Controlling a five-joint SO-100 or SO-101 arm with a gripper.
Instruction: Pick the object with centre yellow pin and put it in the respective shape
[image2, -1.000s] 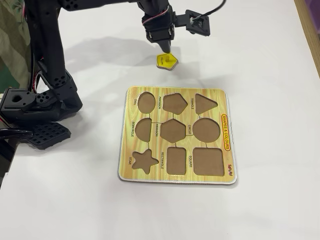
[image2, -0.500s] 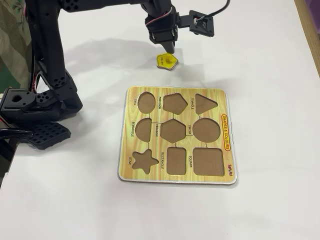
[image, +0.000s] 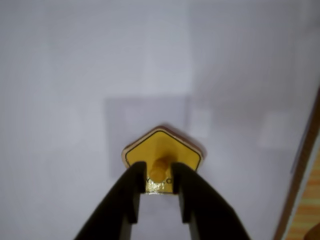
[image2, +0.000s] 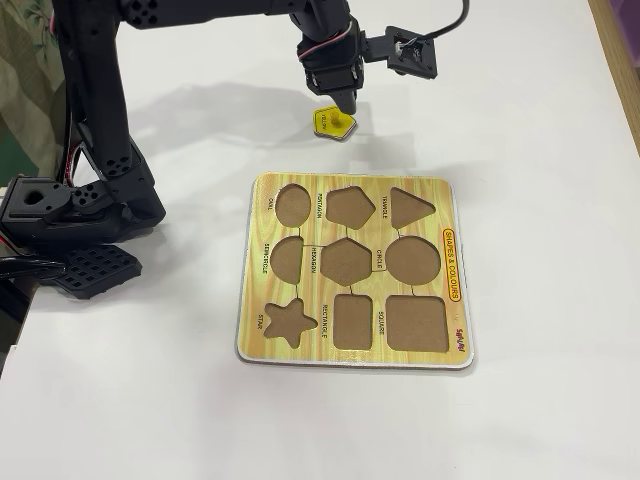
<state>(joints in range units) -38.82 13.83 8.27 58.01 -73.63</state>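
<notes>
Gripper (image: 159, 192) fingers are above the yellow pentagon piece, not around its centre peg.

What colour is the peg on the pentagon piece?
Yellow, like the pentagon piece itself; the peg shows best in the wrist view.

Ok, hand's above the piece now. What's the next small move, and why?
Probably open the fingers and go down to the peg. In the wrist view the hand is above the yellow piece, not gripping its peg yet, while the pentagon piece looks to lie on the table, away from the pentagon cut-out.
</notes>
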